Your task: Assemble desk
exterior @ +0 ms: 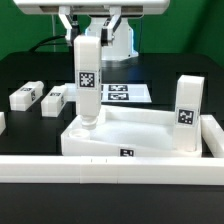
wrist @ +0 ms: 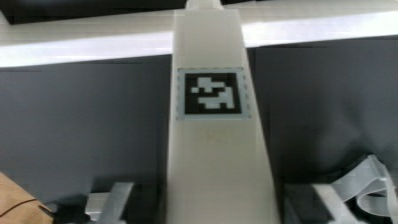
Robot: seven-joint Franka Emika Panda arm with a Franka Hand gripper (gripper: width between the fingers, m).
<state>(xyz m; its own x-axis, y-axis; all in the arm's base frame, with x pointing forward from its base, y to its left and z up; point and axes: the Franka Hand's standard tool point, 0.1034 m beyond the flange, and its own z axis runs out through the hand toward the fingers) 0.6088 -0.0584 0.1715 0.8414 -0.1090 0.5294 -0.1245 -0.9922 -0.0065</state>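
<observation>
The white desk top (exterior: 140, 135) lies rim-up in the middle of the table. One tagged leg (exterior: 186, 112) stands upright at its corner on the exterior view's right. My gripper (exterior: 88, 36) comes down from above, shut on the top of another upright leg (exterior: 87, 85). That leg's lower end hangs just above the top's corner socket on the exterior view's left. In the wrist view this leg (wrist: 217, 110) runs straight out between the fingers (wrist: 118, 200), tag facing the camera, and hides the socket.
Two loose white legs (exterior: 25, 97) (exterior: 53, 100) lie on the black table at the exterior view's left. The marker board (exterior: 128, 93) lies behind the desk top. A long low white rail (exterior: 100, 166) runs along the front.
</observation>
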